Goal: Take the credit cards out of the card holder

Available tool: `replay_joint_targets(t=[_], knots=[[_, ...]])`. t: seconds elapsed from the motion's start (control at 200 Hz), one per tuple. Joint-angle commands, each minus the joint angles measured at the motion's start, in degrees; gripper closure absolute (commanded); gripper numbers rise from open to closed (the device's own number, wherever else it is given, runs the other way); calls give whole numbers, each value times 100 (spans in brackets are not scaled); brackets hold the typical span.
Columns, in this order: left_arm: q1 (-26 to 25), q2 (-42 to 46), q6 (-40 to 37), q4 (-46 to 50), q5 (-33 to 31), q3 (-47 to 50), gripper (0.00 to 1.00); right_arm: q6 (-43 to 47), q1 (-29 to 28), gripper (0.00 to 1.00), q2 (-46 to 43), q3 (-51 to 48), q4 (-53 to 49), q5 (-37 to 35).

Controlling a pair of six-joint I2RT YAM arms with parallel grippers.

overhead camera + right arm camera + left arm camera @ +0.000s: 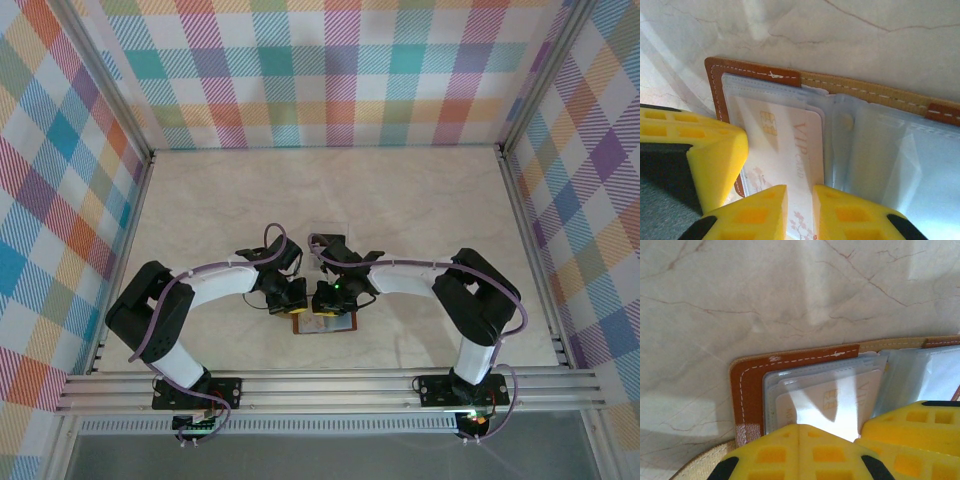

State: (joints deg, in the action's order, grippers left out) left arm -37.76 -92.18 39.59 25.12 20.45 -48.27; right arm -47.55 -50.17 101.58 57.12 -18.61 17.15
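Meeting over the card holder (338, 324), both arms are bending inward in the top view. The holder is lying opened flat at the near middle of the table (420, 200). The left gripper (291, 297) is sitting on its left side, with the right gripper (330, 298) just beside it.

In the left wrist view, the left tool's yellow fingers (765, 455) are pressed together. They are bearing on the brown, white-stitched left flap, seemingly pinning the holder so it is not sliding. A pale credit card (815, 400) with a gold chip is lying in the clear sleeves (920, 375).

In the right wrist view, the right fingers are standing narrowly parted, and the VIP-lettered, blossom-printed card is running into the gap. Whether they are nipping it I cannot tell.
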Motion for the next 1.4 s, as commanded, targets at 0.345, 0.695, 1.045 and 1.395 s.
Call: replay_joint_targets(t=[0.345,0.695,1.045,1.395], knots=[[-65,29,-178,538,-464,58,96,73,43,76,-421,-74,-559,-234],[-91,10,-215,634,-446,-40,96,119,142,75,-267,-214,-73,155],[-118,-227,-240,625,-481,-54,96,219,237,78,69,-346,444,577],[-219,-325,-184,564,-480,-80,96,167,262,82,125,-509,976,1027]])
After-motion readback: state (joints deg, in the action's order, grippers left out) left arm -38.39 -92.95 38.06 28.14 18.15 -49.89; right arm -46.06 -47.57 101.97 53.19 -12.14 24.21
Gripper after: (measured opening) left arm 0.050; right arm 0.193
